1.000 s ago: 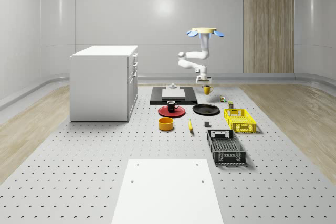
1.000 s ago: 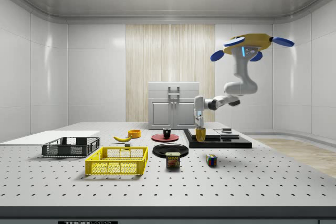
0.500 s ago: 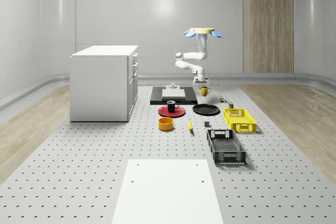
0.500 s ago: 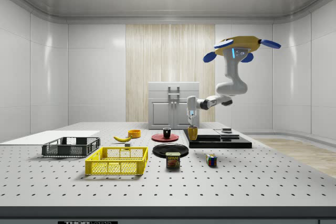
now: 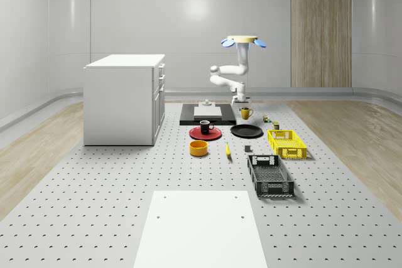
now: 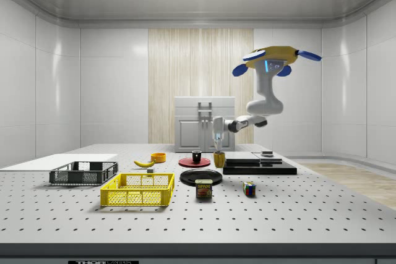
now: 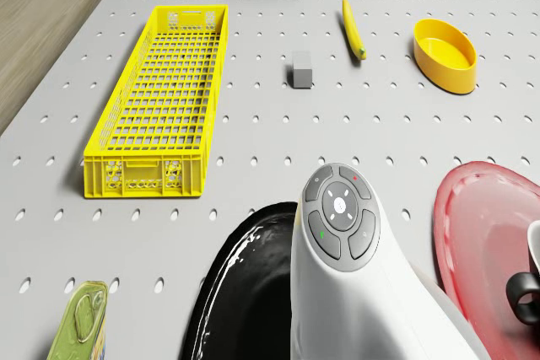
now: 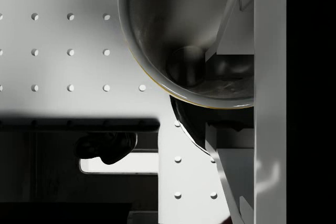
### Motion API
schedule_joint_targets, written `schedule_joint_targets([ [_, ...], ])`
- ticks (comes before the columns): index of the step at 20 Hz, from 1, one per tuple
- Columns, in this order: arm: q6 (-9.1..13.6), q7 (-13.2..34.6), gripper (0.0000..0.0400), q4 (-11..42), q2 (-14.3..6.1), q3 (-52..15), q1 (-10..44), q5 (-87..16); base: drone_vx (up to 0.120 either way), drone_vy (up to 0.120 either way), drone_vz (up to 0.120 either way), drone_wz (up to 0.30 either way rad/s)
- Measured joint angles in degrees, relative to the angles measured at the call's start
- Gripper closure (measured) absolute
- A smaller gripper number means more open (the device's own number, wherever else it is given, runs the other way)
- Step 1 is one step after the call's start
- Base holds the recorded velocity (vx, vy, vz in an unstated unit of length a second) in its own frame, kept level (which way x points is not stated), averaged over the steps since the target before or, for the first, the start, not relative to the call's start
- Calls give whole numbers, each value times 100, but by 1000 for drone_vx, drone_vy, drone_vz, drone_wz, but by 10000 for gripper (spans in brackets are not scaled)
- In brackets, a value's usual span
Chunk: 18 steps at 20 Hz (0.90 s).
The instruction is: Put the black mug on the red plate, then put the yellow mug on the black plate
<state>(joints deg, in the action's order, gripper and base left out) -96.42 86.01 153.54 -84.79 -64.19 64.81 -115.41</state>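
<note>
The drone (image 5: 242,41) hovers behind the black plate (image 5: 246,131), its arm bent down in front of it. My gripper (image 5: 239,100) is shut on the yellow mug (image 5: 246,113), holding it by the rim above the table. In the side view the yellow mug (image 6: 219,159) hangs at the right edge of the black plate (image 6: 201,176), under the gripper (image 6: 218,144). The wrist view looks into the yellow mug (image 8: 178,35), with the gripper (image 8: 210,98) pinching its wall. The black mug (image 5: 205,126) stands on the red plate (image 5: 205,134); both also appear from the drone as black mug (image 7: 527,280) and red plate (image 7: 472,225).
A white cabinet (image 5: 124,98) stands at the whole-scene view's left, a black platform (image 5: 207,113) behind the plates. Nearer lie a yellow bowl (image 5: 199,148), a banana (image 5: 227,149), a yellow basket (image 5: 287,143), a black basket (image 5: 270,175) and a can (image 5: 275,119).
Drone and arm have moved to the side view's left with the yellow mug, carrying it from beside the black platform to the black plate's edge and slightly lower.
</note>
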Motion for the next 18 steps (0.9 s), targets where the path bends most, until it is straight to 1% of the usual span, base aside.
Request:
schedule_joint_targets([
  [1, -2, 1, 290, 0, -2, 0, 1, 1, 120, 0, -80, 0],
  [18, -30, 12, 290, -3, -32, -2, 16, 15, 120, 0, 0, 0],
])
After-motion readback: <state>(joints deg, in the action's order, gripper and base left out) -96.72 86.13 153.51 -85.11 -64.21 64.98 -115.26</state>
